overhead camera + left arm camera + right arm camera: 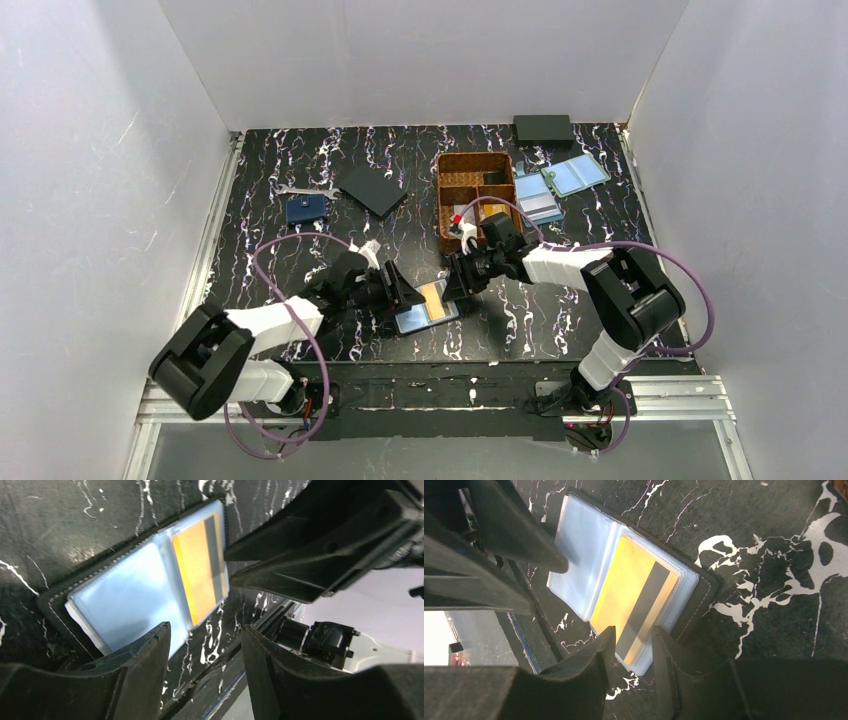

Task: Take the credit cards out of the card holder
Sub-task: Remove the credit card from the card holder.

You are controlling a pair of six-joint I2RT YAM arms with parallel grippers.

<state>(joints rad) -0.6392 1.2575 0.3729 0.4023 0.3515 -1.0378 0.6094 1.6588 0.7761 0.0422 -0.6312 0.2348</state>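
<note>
The card holder [412, 322] lies open near the table's front edge, pale blue sleeves up, black rim around. An orange-gold credit card [433, 296] with a dark stripe sits in its right leaf's sleeve. It shows in the left wrist view [197, 570] and the right wrist view [634, 597]. My left gripper [405, 290] is open and empty, one fingertip [155, 640] over the holder's [125, 595] left leaf. My right gripper [634, 630] is open by a narrow gap, its fingertips straddling the card's near end at the edge of the holder [579, 545].
A brown divided basket [478, 195] stands behind the right gripper. Pale blue holders [560, 185] lie right of it and a black box [543, 127] at the back. A black square [372, 188] and a navy wallet [305, 209] lie at the back left.
</note>
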